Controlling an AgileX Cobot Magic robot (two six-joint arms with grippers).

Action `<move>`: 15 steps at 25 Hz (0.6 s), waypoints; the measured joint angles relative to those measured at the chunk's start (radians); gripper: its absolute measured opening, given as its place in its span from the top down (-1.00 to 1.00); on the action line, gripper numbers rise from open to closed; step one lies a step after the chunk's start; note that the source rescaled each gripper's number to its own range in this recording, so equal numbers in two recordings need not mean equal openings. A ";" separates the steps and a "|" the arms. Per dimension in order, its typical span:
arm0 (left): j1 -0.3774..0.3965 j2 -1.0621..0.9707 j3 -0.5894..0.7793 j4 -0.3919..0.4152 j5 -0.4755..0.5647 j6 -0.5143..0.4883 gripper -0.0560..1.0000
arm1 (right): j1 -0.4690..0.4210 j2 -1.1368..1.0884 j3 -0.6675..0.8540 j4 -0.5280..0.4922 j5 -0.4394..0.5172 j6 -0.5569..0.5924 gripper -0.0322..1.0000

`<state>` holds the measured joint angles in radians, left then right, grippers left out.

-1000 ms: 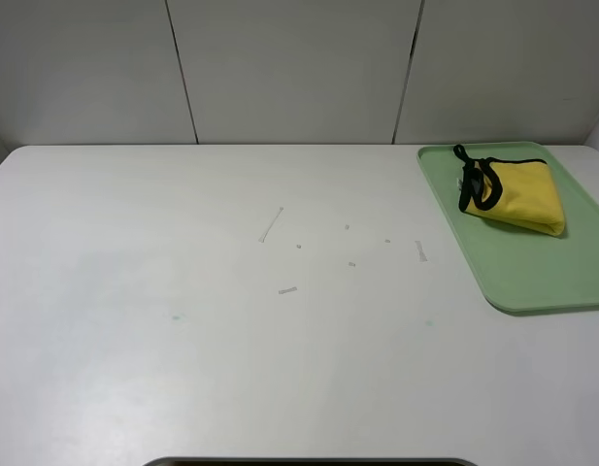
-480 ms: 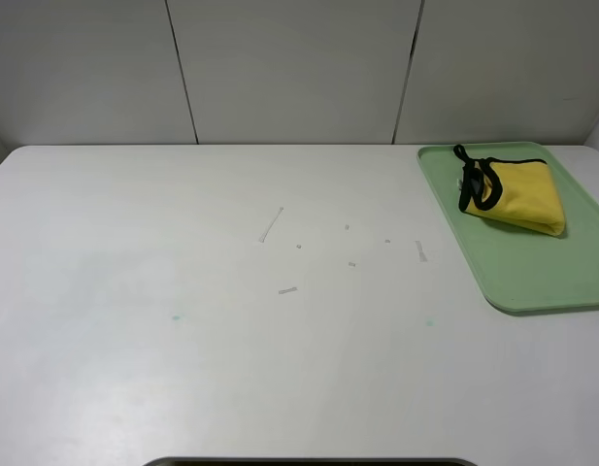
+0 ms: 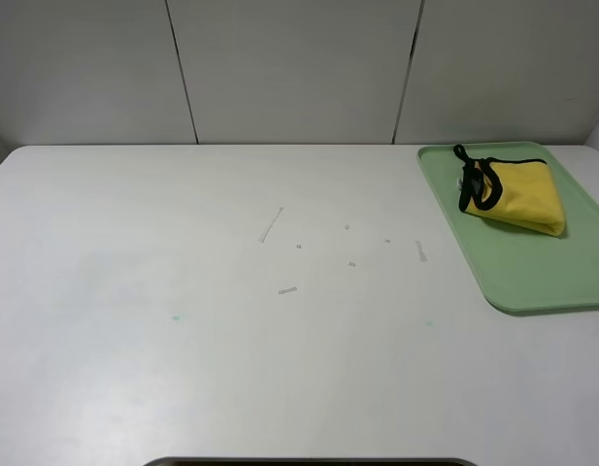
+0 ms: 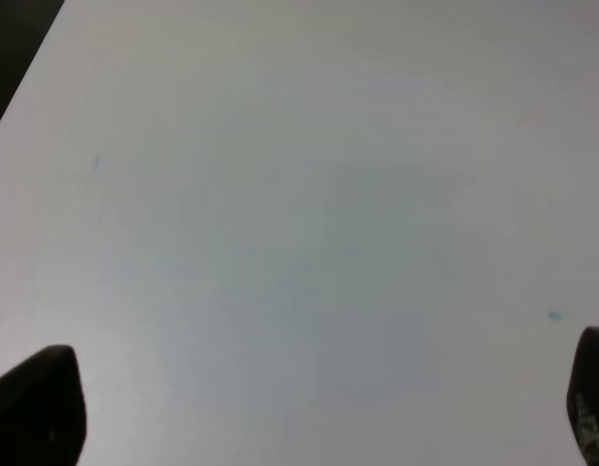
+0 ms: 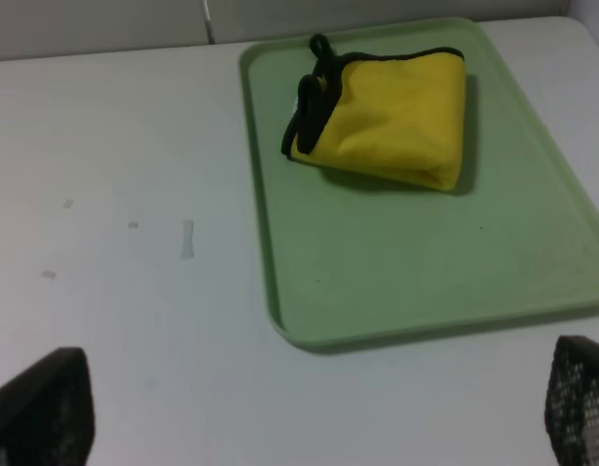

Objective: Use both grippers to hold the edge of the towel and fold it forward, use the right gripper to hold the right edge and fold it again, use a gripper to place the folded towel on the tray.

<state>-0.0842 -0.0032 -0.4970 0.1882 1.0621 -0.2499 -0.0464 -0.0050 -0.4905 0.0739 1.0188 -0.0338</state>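
Observation:
The yellow towel (image 3: 515, 192) (image 5: 388, 118) lies folded into a small bundle on the far part of the pale green tray (image 3: 542, 267) (image 5: 415, 272), its black piping and loop bunched at its left side. Neither arm shows in the exterior high view. In the right wrist view my right gripper (image 5: 309, 413) stands open over bare table, well short of the tray, with only its two fingertips (image 5: 47, 408) showing. My left gripper (image 4: 314, 408) is open too, above plain white table with nothing between its fingertips (image 4: 37, 408).
The white table (image 3: 231, 320) carries a few small scraps and scuff marks (image 3: 272, 223) near its middle. A pale panelled wall (image 3: 289, 68) stands behind the table. The tray sits at the table's far right.

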 joint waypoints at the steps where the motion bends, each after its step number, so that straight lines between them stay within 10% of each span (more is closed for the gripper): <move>1: 0.000 0.000 0.000 0.000 0.000 0.000 -1.00 | 0.000 -0.001 0.000 0.000 0.000 0.001 -1.00; 15: 0.000 0.000 0.000 0.000 0.000 0.000 -1.00 | 0.000 -0.001 0.000 0.000 0.000 0.002 -1.00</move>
<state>-0.0842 -0.0032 -0.4970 0.1882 1.0621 -0.2499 -0.0464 -0.0061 -0.4905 0.0739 1.0188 -0.0319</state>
